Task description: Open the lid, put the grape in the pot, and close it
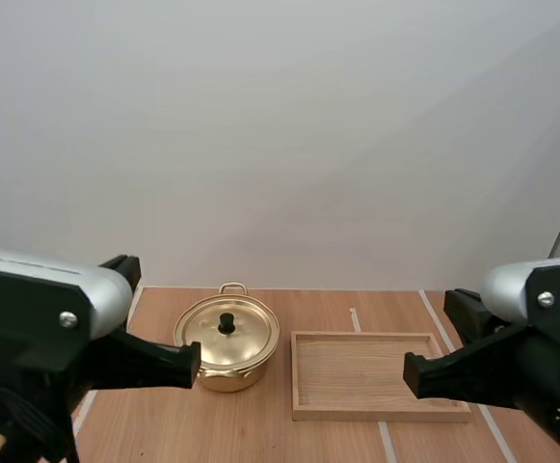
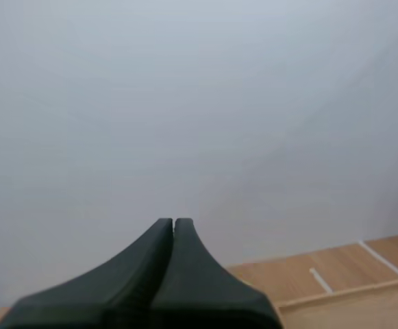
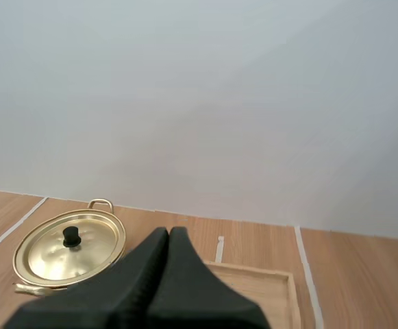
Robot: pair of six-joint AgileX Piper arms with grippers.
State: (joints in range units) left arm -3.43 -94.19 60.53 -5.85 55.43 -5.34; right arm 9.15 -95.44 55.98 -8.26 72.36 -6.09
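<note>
A golden pot [image 1: 227, 359] stands on the wooden table with its lid [image 1: 246, 333] on; a black knob [image 1: 226, 323] sticks up from the lid's middle. The right wrist view shows the same pot [image 3: 68, 248], closed, off to one side of my right gripper [image 3: 169, 232], whose fingers lie together as one dark wedge holding nothing. My left gripper [image 2: 174, 223] is also shut on nothing and points at the pale wall above the table. Both arms are held high at the near edge, one on each side of the pot and tray.
A shallow wooden tray [image 1: 381, 411] lies just right of the pot, nothing in it; its rim [image 3: 281, 275] is past my right gripper and its corner [image 2: 349, 295] beside my left one. White tape lines [image 1: 355, 318] cross the tabletop. A plain wall closes the back.
</note>
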